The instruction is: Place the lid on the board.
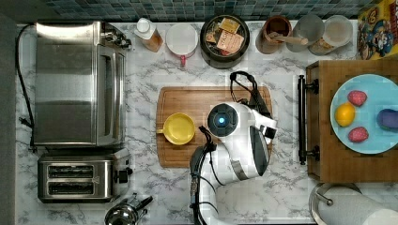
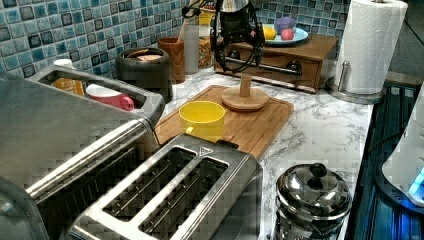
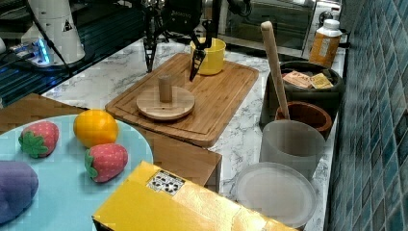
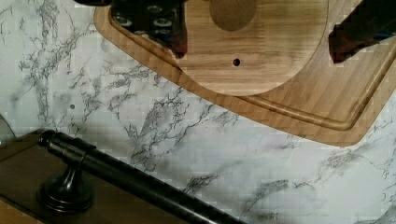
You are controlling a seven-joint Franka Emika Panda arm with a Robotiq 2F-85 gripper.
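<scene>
yellow cup [image 1: 179, 128] resting on board [image 1: 187, 99], top view's left end | gripper [image 3: 172, 60] spread, empty, above wooden disc [image 3: 165, 102] | likely light, rigid, smooth; grasp by rim or handle

Even, fairly bright indoor light fell on the marble counter [image 1: 155, 187], with only soft, short shadows. The toaster oven [image 1: 70, 84] and toaster [image 2: 170, 200] carried broad pale reflections, and the kettle lid [image 2: 312, 187] showed small glints. A blue lamp on the arm [image 1: 221, 120] glowed. All four pictures looked blocky and slightly soft. In the right view, the near plate [image 3: 57, 192] and yellow box [image 3: 183, 207] were blurred.
</scene>
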